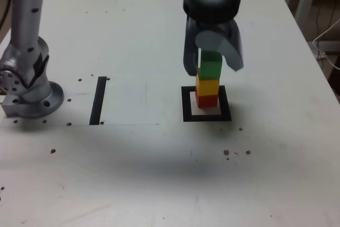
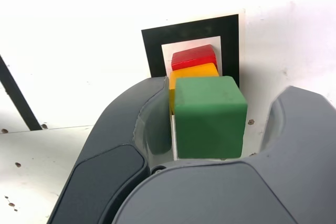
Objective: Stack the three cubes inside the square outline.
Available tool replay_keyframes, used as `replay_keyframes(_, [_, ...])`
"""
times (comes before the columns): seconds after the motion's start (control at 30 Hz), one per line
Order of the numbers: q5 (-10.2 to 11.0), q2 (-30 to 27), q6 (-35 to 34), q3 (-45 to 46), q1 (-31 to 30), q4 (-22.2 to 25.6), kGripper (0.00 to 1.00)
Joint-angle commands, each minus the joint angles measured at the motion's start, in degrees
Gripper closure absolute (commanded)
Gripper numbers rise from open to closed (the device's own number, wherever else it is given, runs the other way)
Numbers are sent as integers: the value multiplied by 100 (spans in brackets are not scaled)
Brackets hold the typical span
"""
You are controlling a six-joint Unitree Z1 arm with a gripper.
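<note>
Cubes are stacked for you inside the square outline: red cube at the bottom, yellow cube on it, green cube on top. Your gripper straddles the green cube, jaws spread, gaps showing at 3 and 9 o'clock in the wrist view.

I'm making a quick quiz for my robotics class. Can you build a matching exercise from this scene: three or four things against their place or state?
Things:
1. red cube
2. yellow cube
3. green cube
4. black strip

Places:
A. top of the stack, between the hand's fingers
B. flat on the table, apart from the square outline
C. bottom of the stack, inside the outline
D. middle of the stack

Pairs: 1-C, 2-D, 3-A, 4-B
</note>
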Motion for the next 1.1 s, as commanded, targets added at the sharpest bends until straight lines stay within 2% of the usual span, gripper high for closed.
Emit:
replay_keyframes(0.0, [22,-205,-4,-6,-50,81,1])
replay_keyframes(0.33, [-38,-859,30,183,-357,588,1])
replay_keyframes(0.73, [-151,-1904,136,1642,-412,549,1])
replay_keyframes(0.87, [-210,-2123,128,2253,-461,312,1])
replay_keyframes(1.07, [-259,-2501,113,3264,-469,-398,1])
